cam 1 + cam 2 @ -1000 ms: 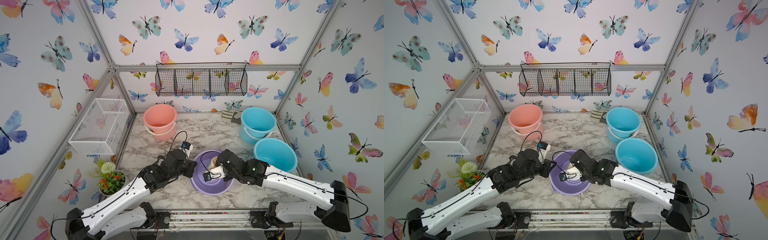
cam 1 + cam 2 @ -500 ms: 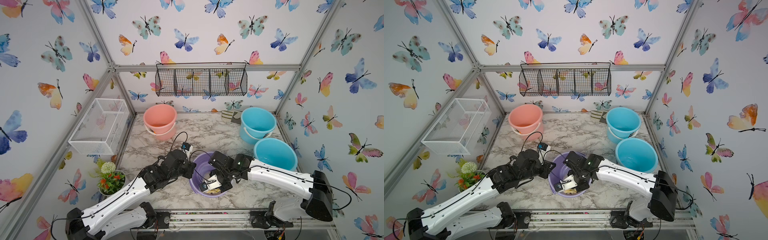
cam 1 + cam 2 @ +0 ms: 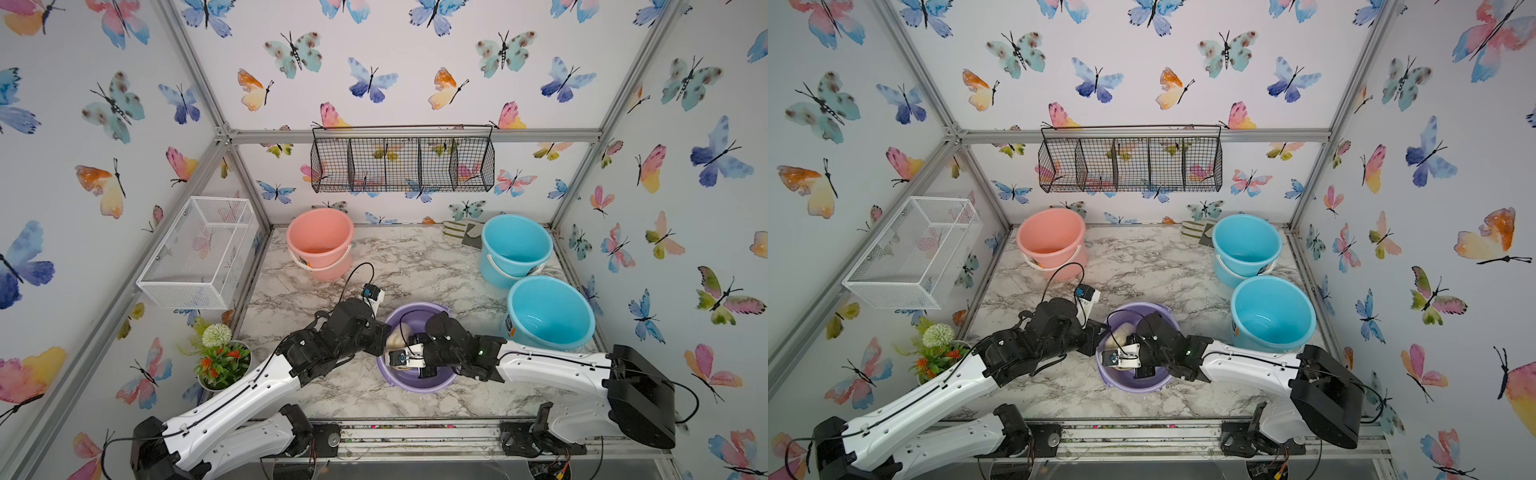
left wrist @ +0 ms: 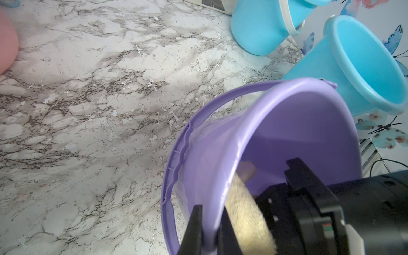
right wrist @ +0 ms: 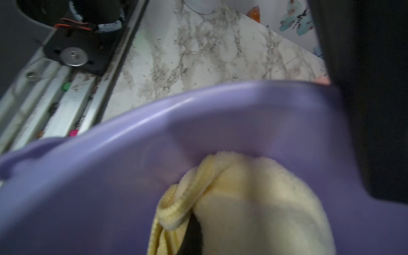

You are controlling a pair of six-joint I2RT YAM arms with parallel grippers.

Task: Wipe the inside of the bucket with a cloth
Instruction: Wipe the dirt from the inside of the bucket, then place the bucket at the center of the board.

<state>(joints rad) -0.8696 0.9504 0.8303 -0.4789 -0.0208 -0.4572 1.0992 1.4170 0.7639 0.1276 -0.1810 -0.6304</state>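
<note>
Cloth (image 3: 397, 336), pale yellow and bunched, lies inside the purple bucket (image 3: 415, 384) at the near middle of the marble table (image 3: 415, 266), pressed against the bucket's inner wall. On the left I have the left gripper (image 4: 209, 229) pinched on the bucket's left rim, one finger outside the wall and one inside. From the right, the right gripper (image 3: 409, 341) reaches into the bucket, clamped on the cloth, and a blue bucket (image 3: 552, 307) stands near on the right.
</note>
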